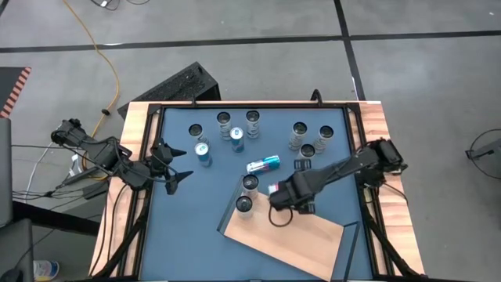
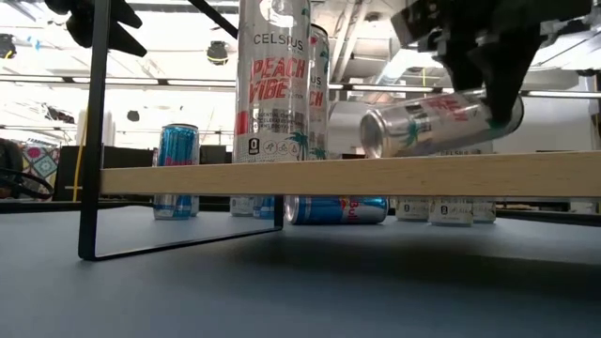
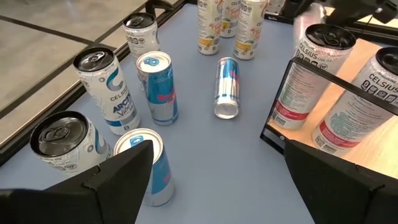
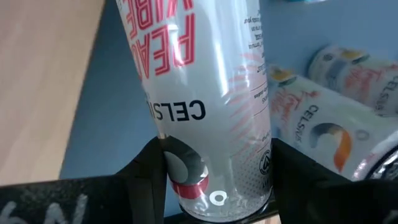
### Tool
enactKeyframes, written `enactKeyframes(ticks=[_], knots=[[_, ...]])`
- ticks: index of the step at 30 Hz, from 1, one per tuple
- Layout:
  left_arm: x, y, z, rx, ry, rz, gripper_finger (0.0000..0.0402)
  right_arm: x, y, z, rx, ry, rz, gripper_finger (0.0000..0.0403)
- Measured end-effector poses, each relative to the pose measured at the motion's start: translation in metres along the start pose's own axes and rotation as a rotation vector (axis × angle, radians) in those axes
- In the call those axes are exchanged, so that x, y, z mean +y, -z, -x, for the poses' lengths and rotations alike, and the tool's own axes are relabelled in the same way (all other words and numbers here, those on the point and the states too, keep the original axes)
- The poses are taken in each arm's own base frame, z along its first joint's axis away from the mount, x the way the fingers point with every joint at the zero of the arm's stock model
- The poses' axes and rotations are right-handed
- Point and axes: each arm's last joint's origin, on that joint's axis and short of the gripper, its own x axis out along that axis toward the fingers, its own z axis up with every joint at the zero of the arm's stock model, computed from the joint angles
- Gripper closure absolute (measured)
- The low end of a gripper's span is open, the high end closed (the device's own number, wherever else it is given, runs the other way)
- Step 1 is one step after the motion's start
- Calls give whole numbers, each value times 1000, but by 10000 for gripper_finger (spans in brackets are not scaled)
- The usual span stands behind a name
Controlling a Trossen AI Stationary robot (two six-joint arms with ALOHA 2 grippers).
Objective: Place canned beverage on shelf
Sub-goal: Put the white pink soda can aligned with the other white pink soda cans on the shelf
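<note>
White-and-pink can clamped sideways in the right gripper, just above the shelf.

Two cans already stand upright at the shelf's far corner; this third is not yet set down, and others wait on the blue table beyond it. Left gripper idles well away, fingers spread and empty. The shelf's near end is visible from above.

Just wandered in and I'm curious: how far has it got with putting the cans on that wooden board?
Two cans already stand upright on the shelf. The right hand grips a third Celsius can, tilted sideways above the shelf. Many more cans wait on the blue table, one blue can lying down. The left hand waits open at the table's left.
</note>
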Motion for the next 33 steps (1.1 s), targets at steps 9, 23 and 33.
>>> enactKeyframes(ticks=[9, 23, 33], knots=[[1, 1, 0, 12, -6, -21, 54, -27, -7, -10, 58, -99, -92, 205], [2, 3, 0, 29, -16, -39, 54, -56, 6, -8, 51, -149, -192, 205], [2, 3, 0, 31, -11, -40, 54, -56, 57, -40, 250, -309, -378, 205]])
